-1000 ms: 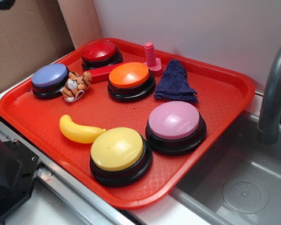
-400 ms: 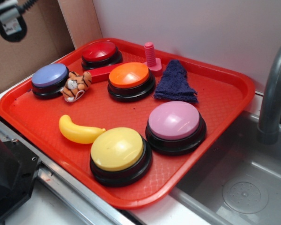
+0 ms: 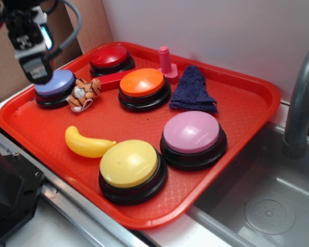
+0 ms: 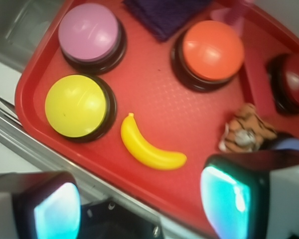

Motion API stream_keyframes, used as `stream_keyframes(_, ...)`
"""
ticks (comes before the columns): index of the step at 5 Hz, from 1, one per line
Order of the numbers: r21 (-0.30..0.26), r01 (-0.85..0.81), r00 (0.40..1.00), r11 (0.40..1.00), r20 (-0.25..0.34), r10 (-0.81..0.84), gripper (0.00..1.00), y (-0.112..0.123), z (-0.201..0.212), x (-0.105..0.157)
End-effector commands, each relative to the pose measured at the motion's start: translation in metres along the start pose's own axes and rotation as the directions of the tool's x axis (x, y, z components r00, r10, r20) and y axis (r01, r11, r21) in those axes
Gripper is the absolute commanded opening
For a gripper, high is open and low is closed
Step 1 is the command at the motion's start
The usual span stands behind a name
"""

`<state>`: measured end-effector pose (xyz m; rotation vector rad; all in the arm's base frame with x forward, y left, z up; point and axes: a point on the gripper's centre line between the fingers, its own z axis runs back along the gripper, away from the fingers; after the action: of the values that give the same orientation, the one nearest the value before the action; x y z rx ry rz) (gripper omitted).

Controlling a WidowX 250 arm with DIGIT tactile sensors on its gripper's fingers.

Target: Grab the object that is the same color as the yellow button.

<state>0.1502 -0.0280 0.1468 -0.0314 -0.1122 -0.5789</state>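
— Hovering with jaws spread wide and empty, the gripper (image 3: 36,72) is up over the tray's edge near the banana. Why there?

— Judging by that, it's lining up: the banana (image 4: 150,148) lies ahead of the fingers, beside the yellow button (image 4: 75,105). No readable writing anywhere.
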Motion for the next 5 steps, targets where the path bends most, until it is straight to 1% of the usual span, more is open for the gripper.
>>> stream_keyframes(1, -0.108, 0.32, 0.947, 0.941, 0.069, -0.314, 1.0, 0.0, -0.047, 0.004)
stream_keyframes(2, -0.106, 0.344, 0.939, 0.933, 0.034, -0.342, 1.0, 0.002, -0.067, 0.002)
stream_keyframes(3, -0.113, 0.369, 0.929, 0.923, 0.013, -0.37, 1.0, 0.008, -0.093, 0.002)
stream_keyframes(4, -0.109, 0.389, 0.92, 0.915, 0.001, -0.391, 1.0, 0.012, -0.108, 0.001)
stream_keyframes(5, -0.094, 0.413, 0.91, 0.906, 0.033, -0.412, 1.0, 0.017, -0.119, -0.003)
